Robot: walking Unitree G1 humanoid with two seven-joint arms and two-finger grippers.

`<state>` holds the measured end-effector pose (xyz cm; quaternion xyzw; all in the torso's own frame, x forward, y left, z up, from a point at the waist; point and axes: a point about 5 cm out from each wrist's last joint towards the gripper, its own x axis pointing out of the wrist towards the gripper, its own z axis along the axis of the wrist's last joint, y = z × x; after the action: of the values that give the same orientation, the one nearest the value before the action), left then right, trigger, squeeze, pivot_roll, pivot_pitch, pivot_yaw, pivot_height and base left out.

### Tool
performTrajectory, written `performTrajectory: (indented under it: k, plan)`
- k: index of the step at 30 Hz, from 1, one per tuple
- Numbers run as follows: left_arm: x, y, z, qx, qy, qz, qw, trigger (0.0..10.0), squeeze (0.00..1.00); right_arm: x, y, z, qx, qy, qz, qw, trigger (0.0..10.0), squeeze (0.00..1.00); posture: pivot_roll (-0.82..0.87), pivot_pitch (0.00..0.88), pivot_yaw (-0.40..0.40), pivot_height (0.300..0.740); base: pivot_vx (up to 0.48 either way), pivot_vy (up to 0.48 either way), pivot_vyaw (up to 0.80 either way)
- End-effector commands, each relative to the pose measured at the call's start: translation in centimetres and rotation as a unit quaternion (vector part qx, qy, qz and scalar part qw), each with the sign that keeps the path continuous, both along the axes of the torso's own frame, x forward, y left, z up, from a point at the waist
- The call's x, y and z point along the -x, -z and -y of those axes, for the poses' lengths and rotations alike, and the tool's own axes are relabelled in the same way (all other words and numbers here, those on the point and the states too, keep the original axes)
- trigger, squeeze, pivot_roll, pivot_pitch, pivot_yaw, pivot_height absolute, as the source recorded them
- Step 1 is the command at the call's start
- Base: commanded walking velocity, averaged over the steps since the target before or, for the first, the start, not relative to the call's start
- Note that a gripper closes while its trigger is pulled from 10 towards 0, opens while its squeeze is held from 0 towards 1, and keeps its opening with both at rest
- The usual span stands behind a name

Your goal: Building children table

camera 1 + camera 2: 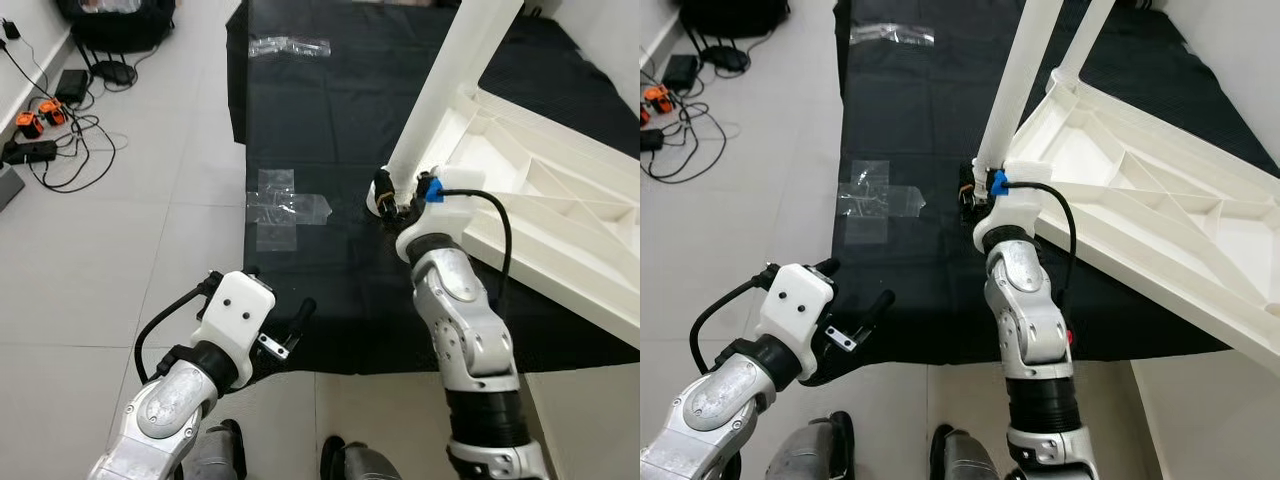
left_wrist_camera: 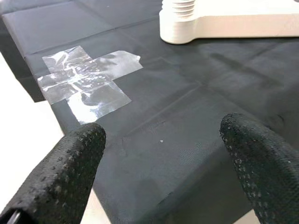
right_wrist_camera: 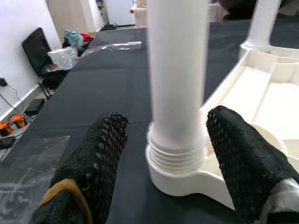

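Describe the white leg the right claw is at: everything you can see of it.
The table leg is a smooth white plastic-looking tube, standing tilted in the corner socket of the upturned tabletop on the black mat. Thread ridges show at its base, so it looks not fully screwed in. The right claw straddles its base, open, fingers apart from it.

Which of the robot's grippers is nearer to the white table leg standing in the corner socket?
Right. The right gripper has its open fingers on either side of the table leg near its threaded base. The left gripper hovers open above the black mat, well short of the leg.
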<state>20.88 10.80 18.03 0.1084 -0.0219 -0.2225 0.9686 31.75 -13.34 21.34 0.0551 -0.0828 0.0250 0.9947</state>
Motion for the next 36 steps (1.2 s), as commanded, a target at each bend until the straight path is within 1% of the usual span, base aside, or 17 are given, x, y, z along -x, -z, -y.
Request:
performTrajectory:
  k: [1,3,4,5,7,11,13,16,23,25,26,28,29,31,32,35,36]
  plan:
    - [0.3,0.6,0.3,0.005,0.003,-0.010,1.000,10.0,0.00,0.8,1.1,0.5,0.013,-0.008,-0.015,1.000,10.0,0.00,0.08,0.175,-0.107,0.740,0.000,0.000,0.00]
    - [0.4,0.8,0.3,0.010,-0.001,-0.014,1.000,10.0,0.00,1.1,1.8,0.6,0.011,-0.021,-0.026,0.999,10.0,0.00,0.07,0.170,-0.103,0.740,0.000,0.000,0.00]
    - [0.6,1.0,0.4,0.014,-0.009,-0.017,1.000,10.0,0.00,1.7,3.0,1.1,0.023,-0.031,-0.034,0.999,10.0,0.00,0.07,0.165,-0.101,0.740,0.000,0.000,0.00]
    - [0.6,1.0,0.4,0.014,-0.009,-0.017,1.000,10.0,0.00,1.7,3.0,1.1,0.023,-0.031,-0.034,0.999,10.0,0.00,0.07,0.165,-0.101,0.740,0.000,0.000,0.00]
    - [0.8,1.4,0.5,0.022,-0.022,-0.023,0.999,10.0,0.00,2.5,4.5,1.7,0.046,-0.041,-0.040,0.997,10.0,0.00,0.07,0.160,-0.102,0.740,0.000,0.000,0.00]
    - [0.8,1.6,0.4,0.029,-0.035,-0.029,0.999,10.0,0.00,3.0,5.3,2.0,0.061,-0.044,-0.042,0.996,10.0,0.00,0.07,0.155,-0.099,0.740,0.000,0.000,0.00]
    - [0.9,2.0,0.3,0.031,-0.048,-0.032,0.998,10.0,0.00,3.8,6.2,1.9,0.077,-0.058,-0.054,0.994,10.0,0.00,0.07,0.148,-0.099,0.740,0.000,0.000,0.00]
    - [1.1,2.3,0.1,0.037,-0.058,-0.039,0.997,10.0,0.00,4.6,6.8,1.6,0.076,-0.075,-0.068,0.992,10.0,0.00,0.07,0.144,-0.098,0.740,0.000,0.000,0.00]
    - [1.8,3.4,0.2,0.050,-0.072,-0.061,0.994,10.0,0.00,5.2,7.3,1.5,0.073,-0.069,-0.083,0.991,10.0,0.00,0.07,0.127,-0.090,0.740,0.000,0.000,-0.69]
    - [1.9,3.7,0.2,0.057,-0.078,-0.069,0.993,10.0,0.00,5.3,7.8,1.4,0.080,-0.069,-0.098,0.990,10.0,0.00,0.07,0.123,-0.091,0.740,0.000,0.000,-0.79]
    - [2.1,4.1,0.2,0.061,-0.083,-0.077,0.992,10.0,0.00,5.7,8.4,1.0,0.079,-0.095,-0.115,0.986,10.0,0.00,0.07,0.116,-0.090,0.740,0.000,0.000,-0.72]
    - [2.2,4.2,0.2,0.061,-0.084,-0.078,0.991,10.0,0.00,5.9,8.5,1.0,0.078,-0.102,-0.118,0.985,10.0,0.00,0.07,0.116,-0.090,0.740,0.000,0.000,-0.72]
    - [2.5,4.4,0.2,0.063,-0.087,-0.085,0.991,10.0,0.00,6.4,8.9,0.6,0.101,-0.116,-0.122,0.980,10.0,0.00,0.07,0.111,-0.097,0.740,0.000,0.000,0.00]
    - [2.5,4.5,0.2,0.064,-0.088,-0.086,0.990,10.0,0.00,6.5,8.9,0.5,0.108,-0.119,-0.123,0.979,10.0,0.00,0.07,0.111,-0.097,0.740,0.000,0.000,0.00]
    - [2.7,4.6,0.1,0.063,-0.090,-0.088,0.990,10.0,0.00,6.9,8.8,0.1,0.111,-0.135,-0.118,0.977,10.0,0.00,0.07,0.105,-0.097,0.740,0.000,0.000,0.00]
    - [2.8,4.7,0.0,0.061,-0.097,-0.087,0.990,10.0,0.00,7.5,8.8,-0.5,0.112,-0.149,-0.118,0.975,10.0,0.00,0.07,0.093,-0.098,0.740,0.000,0.000,0.00]
    - [2.8,4.7,0.0,0.061,-0.099,-0.086,0.990,10.0,0.00,7.9,8.6,-1.0,0.098,-0.165,-0.110,0.975,10.0,0.00,0.07,0.084,-0.099,0.740,0.000,0.000,0.00]
